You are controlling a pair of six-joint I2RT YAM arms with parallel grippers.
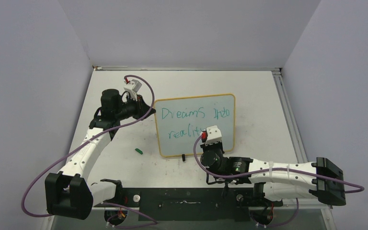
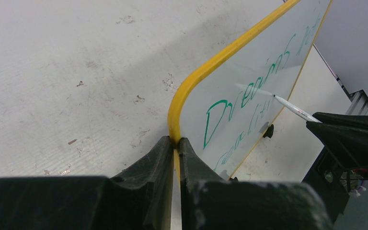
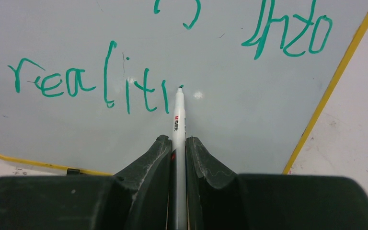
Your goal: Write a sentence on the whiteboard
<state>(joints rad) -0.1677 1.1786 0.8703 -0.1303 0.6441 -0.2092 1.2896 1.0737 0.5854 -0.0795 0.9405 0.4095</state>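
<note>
Top external: whiteboard point(image 1: 187, 143) stands on its long edge mid-desk point(image 1: 268, 110), angled a little, one black clip foot point(image 1: 183, 157) showing at the bottom edge. Sentence point(image 1: 190, 113) in green, two lines: "Dreams into" on top, "realit" plus one more stroke below. Left hand point(image 1: 148, 107) is at the board's left edge, right hand point(image 1: 208, 140) in front of the lower right part of the board, its wrist camera covering the end of the second line. Small green piece point(image 1: 138, 151) lies on the desk, left of the board and apart from it. Left wrist: left hand's fingers pressed onto the yellow frame just below the rounded corner, pinching the board edge between them; text seen at a steep slant. Right wrist: right hand pinching a white marker point(image 3: 178, 115) between its fingers, barrel pointing straight ahead. Tip sits at the board face just right of the last stroke in the lower line; can't tell if it's actually touching. "into" is up and to the right, near the yellow frame.
</note>
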